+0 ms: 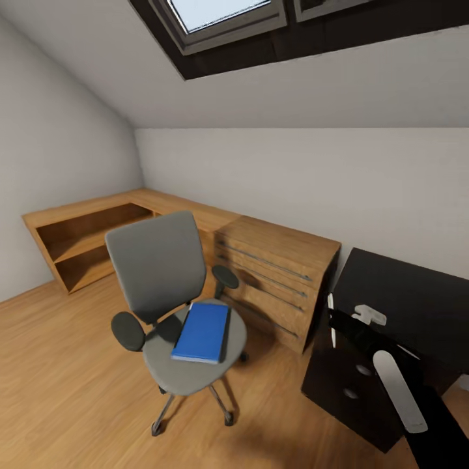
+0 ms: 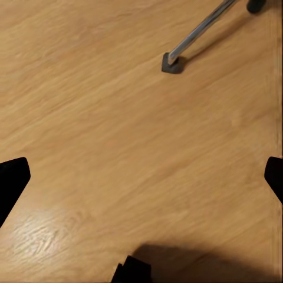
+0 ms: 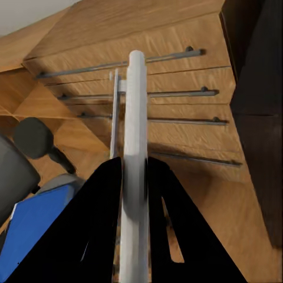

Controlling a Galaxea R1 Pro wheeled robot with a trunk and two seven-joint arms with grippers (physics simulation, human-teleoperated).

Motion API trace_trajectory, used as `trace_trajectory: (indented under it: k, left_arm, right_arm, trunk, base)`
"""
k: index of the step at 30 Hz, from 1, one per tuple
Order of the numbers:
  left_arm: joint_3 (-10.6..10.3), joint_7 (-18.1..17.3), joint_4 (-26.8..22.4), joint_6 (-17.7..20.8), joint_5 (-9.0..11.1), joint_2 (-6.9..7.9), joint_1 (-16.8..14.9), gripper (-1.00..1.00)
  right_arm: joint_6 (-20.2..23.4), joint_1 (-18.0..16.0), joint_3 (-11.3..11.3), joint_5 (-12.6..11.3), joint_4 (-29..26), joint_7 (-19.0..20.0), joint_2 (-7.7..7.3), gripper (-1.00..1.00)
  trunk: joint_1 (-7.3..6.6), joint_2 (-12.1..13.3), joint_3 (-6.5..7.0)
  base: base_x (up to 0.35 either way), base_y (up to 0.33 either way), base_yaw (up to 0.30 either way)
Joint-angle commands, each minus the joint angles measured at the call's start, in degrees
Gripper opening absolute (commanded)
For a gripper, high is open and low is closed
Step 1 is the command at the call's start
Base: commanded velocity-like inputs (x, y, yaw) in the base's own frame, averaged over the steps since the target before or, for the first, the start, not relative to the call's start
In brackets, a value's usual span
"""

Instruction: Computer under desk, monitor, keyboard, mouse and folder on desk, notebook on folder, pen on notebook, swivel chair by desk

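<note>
White pen [image 3: 134,153] between right hand's [image 3: 134,194] closed black fingers [image 3: 103,224].

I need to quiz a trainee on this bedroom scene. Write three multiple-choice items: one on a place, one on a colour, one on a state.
1. Where does the folder lie?
A. on the chair seat
B. on the floor
C. on the wooden dresser

2. What colour is the desk top?
A. white
B. black
C. light wood

3. How do the dresser drawers stand?
A. all pushed in
B. one pulled out
C. all removed

Answers:
1 A: the blue folder rests flat on the grey seat of the chair.
2 B: the top at the head view's right is glossy black.
3 A: the drawer fronts sit flush in the head and right wrist views.
</note>
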Motion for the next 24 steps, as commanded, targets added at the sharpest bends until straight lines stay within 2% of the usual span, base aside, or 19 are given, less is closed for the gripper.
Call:
trace_trajectory:
  k: [1, 9, 18, 24]
  left_arm:
    - [-0.3, 0.5, -0.1, -0.2, 0.6, 0.10, 0.0, 1.00]
    - [-0.3, 0.5, -0.1, -0.3, 0.6, 0.05, 0.0, 1.00]
    - [-0.3, 0.4, -0.1, -0.5, 0.5, 0.07, 0.0, 1.00]
    - [-0.2, 0.5, -0.1, -0.7, 0.5, 0.11, 0.0, 1.00]
  right_arm:
    - [0.2, 0.0, 0.0, -0.7, -0.1, -0.3, -0.01, -1.00]
    - [0.2, 0.0, -0.5, -0.7, -0.1, -0.3, -0.01, -1.00]
    - [0.2, 0.0, -0.6, -0.7, 0.0, -0.3, 0.01, -1.00]
    - [0.2, 0.0, -0.7, -0.7, 0.2, -0.3, 0.06, -1.00]
  trunk:
    - [0.00, 0.0, -0.03]
    - [0.00, 0.0, 0.07]
    - [0.00, 0.0, 0.08]
    - [0.00, 0.0, 0.09]
  base:
    - [0.038, -0.338, -0.250]
    - [0.069, -0.239, -0.255]
    - [0.016, -0.037, -0.245]
    - [0.002, -0.004, -0.076]
